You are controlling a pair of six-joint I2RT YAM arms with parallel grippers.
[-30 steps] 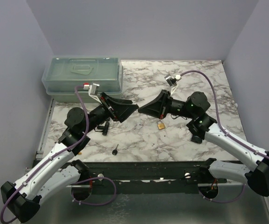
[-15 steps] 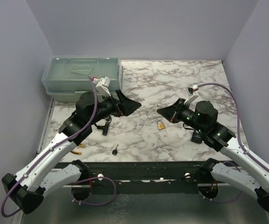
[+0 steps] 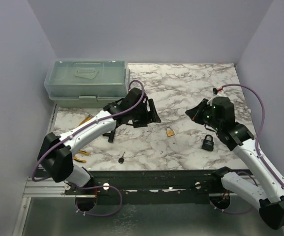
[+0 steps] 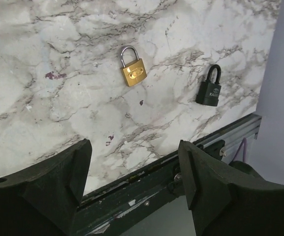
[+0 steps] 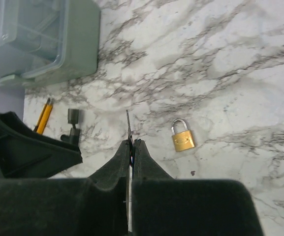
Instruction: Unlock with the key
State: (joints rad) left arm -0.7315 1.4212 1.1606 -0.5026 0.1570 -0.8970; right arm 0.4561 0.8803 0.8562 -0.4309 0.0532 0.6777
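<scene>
A clear plastic box point(image 3: 85, 81) stands at the far left of the marble bench point(image 3: 191, 83). In front of it lie yellow-handled pliers point(image 3: 86, 119), partly hidden under the left arm, and a black T-shaped piece point(image 3: 111, 133). A black-headed key point(image 3: 122, 158) lies flat near the bench's front edge, well apart from both pincers — nothing touches it. The left pincer point(image 4: 134, 147) hangs over the middle, released, its fingers point(image 4: 58, 182) spread wide. A brass padlock point(image 4: 133, 73) lies near it on the marble. Further right, the right pincer point(image 5: 131, 143) is clenched, tips pressed together on another key above the bench. A black padlock point(image 4: 209, 91) lies below it, toward the front edge.
</scene>
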